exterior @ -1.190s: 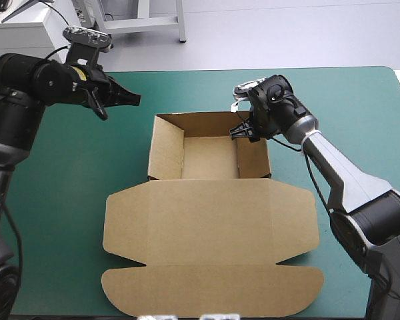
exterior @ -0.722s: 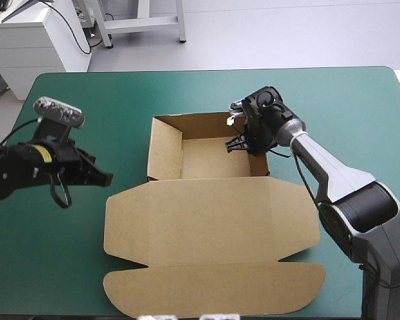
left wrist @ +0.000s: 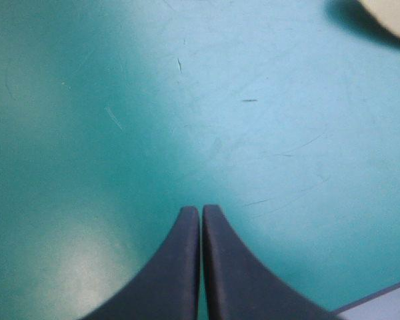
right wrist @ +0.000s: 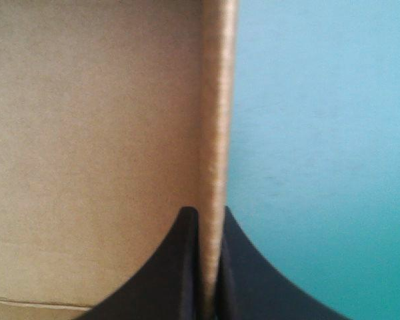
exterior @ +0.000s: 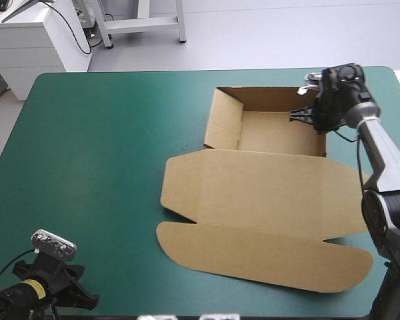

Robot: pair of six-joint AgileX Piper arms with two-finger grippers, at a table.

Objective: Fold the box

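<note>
Gripping the box [exterior: 267, 180] by one side wall [right wrist: 217, 100], the right gripper [right wrist: 208, 213] has its two black fingers [right wrist: 180, 267] all but closed, with the thin edge of brown board pinched between them. One finger is on the inside of the wall, facing the brown floor of the tray. The other is on the outside, over the teal-green cover [exterior: 107, 167].

From the high view, the box sits on the right half of the table, turned a little askew. Its tray [exterior: 280, 132] is open, with its walls raised, and lies close to the far edge near the far right corner. The held wall is the one on the tray's right side. The lid [exterior: 260, 227] lies flat on the cover, spreading from the tray toward the near edge. Its long rounded flap [exterior: 267, 260] is the part nearest that edge. The right arm runs along the table's right side.

The left gripper [left wrist: 201, 208] is down at the near left corner of the table, well apart from the box. Its fingers are pressed together into one point with nothing between them, and only bare cover lies just ahead of them.
</note>
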